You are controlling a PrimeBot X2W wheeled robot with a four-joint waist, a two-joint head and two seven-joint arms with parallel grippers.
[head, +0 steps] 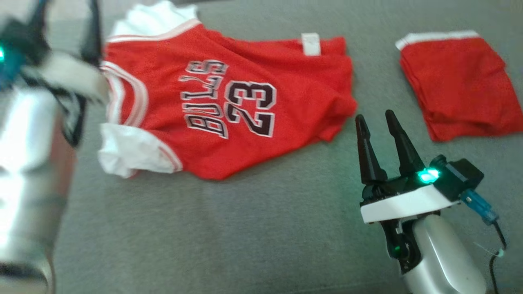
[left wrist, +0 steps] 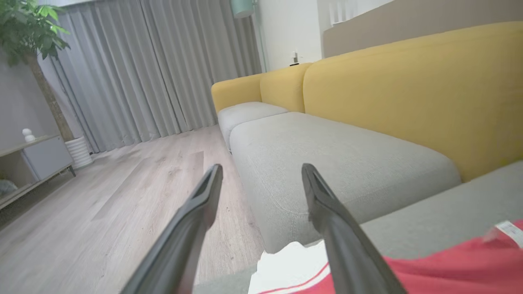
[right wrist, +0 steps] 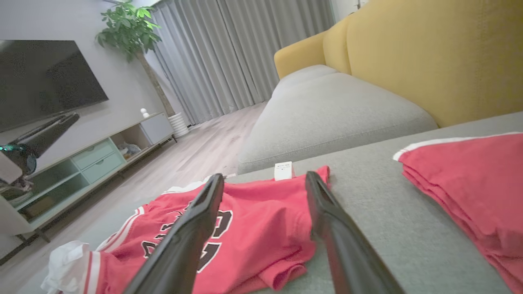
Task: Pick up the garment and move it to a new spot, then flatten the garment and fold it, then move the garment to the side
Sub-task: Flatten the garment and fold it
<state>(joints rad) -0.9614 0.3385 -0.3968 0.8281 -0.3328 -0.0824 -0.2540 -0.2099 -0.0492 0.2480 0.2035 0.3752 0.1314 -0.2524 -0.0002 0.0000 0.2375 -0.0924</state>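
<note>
Fingers of your right gripper point(head: 376, 117) stand apart and empty, just beside the red jersey point(head: 229, 110) lying rumpled on the grey sofa cushion point(head: 245, 228). Your left gripper point(left wrist: 261, 168), fingers also spread, hangs by its white-sleeved end. Folded red shorts point(head: 457, 85) lie farther right.

Yellow-backed grey sofa point(left wrist: 335, 151), wood floor point(left wrist: 122, 196), grey curtains point(left wrist: 155, 65), TV point(right wrist: 41, 77).

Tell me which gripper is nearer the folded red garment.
Right. The right gripper is just off the lower left side of the folded red garment, without touching it. The left gripper is far off, beyond the jersey, by its white sleeve end.
</note>
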